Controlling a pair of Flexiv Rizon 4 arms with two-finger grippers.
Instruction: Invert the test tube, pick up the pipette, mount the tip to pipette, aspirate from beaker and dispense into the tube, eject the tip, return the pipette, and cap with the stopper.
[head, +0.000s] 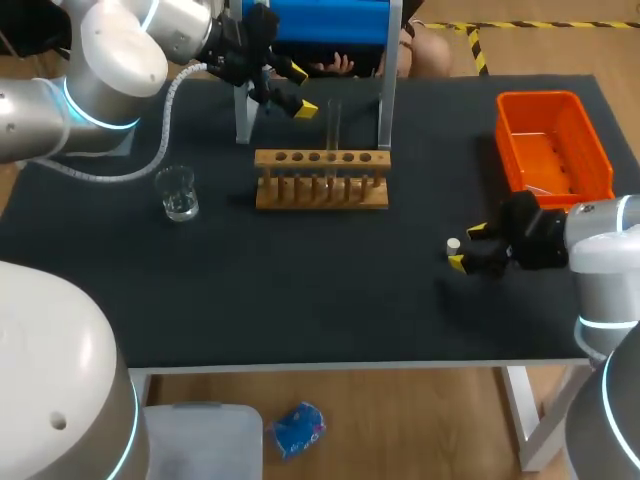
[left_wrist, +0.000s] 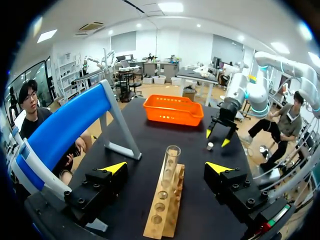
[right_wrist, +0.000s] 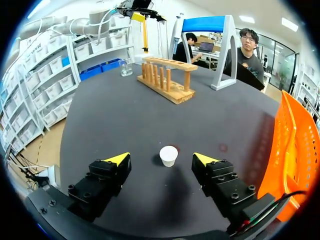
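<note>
Jaws: both pairs are spread wide; nothing is gripped.
Left gripper (head: 303, 90): set just behind the rack (head: 321, 180), with the tube (left_wrist: 171, 162) ahead between its fingers and untouched; it is judged to be waiting, with the inverting already done.
Tube: slim clear glass, stood upright in a rack hole.
Right gripper (head: 467, 247): set low, well right of the rack, with the stopper (right_wrist: 168, 155) untouched between its fingers; capping is judged the next step.
Stopper: small white tapered plug.
Rack: pale wood, with round holes in a row.
Beaker (head: 177, 193): clear glass, left of the rack.
</note>
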